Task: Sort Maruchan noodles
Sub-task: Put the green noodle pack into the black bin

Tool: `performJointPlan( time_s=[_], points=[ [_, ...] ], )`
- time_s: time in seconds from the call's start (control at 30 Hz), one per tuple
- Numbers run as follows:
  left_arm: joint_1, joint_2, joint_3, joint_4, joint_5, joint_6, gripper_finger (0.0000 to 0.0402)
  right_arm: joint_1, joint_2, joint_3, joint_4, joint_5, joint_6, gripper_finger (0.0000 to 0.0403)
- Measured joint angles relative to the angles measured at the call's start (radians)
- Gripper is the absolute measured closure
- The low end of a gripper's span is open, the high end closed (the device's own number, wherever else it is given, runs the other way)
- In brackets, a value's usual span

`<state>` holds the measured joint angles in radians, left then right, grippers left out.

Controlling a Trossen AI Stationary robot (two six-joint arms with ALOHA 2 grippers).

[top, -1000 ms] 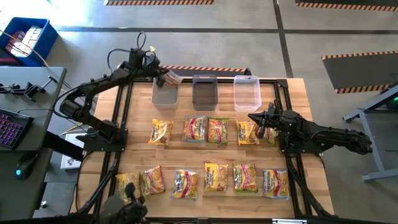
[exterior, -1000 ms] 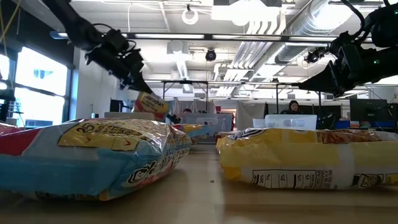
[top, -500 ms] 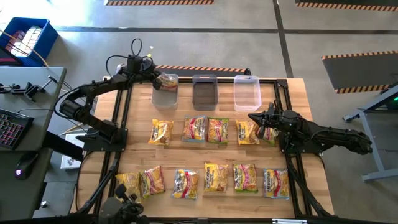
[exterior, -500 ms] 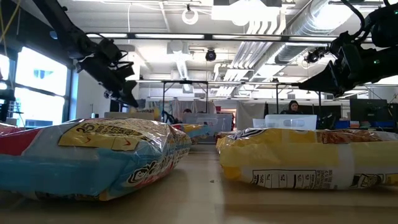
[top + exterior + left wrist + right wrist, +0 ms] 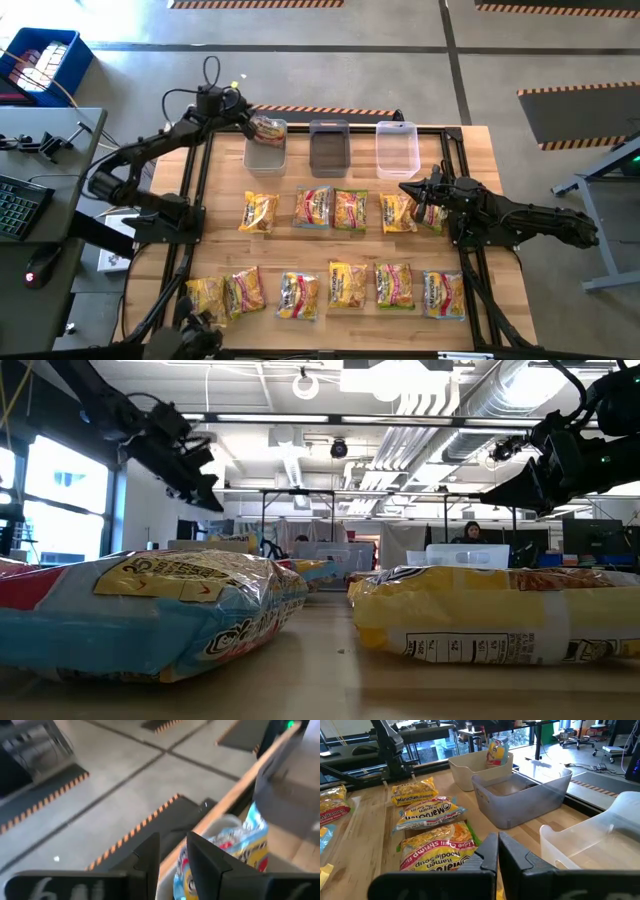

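Crinkly yellow packet (image 5: pixel 268 128) propped in clear rectangular tub (image 5: pixel 265 155)

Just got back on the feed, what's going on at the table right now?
The left gripper, fingers apart, is over the far edge of the left clear tub, where one Maruchan packet leans against the wall. The right gripper hovers shut near the middle row. Eleven more packets lie in two rows on the table; the other two tubs look empty.
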<state>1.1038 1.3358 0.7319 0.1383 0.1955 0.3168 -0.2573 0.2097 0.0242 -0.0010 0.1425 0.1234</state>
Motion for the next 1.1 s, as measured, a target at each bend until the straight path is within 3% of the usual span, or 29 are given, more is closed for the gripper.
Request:
performJointPlan(
  time_s=[0.13,0.23,0.37,0.5,0.6,1.1],
  points=[
    [-0.001,-0.089,0.0,0.011,0.005,-0.049,0.0338,0.0,0.0,0.0,0.0,0.0,0.0,0.0403],
    [-0.019,-0.151,-0.049,0.094,0.07,-0.128,0.036,0.0,0.0,0.0,0.0,0.0,0.0,0.0403],
    [-0.089,-0.199,-0.233,0.368,0.193,-0.219,0.0391,0.0,0.0,0.0,0.0,0.0,0.0,0.0403],
    [-0.176,-0.212,-0.407,0.709,0.186,-0.305,0.0398,0.0,0.0,0.0,0.0,0.0,0.0,0.0403],
    [-0.231,-0.214,-0.482,0.871,0.184,-0.359,0.0397,0.0,0.0,0.0,0.0,0.0,0.0,0.0403],
    [-0.488,-0.212,-0.522,0.707,0.184,-0.309,0.0401,-0.003,0.0,0.0,0.0,0.008,0.0,0.0403]
  ],
)
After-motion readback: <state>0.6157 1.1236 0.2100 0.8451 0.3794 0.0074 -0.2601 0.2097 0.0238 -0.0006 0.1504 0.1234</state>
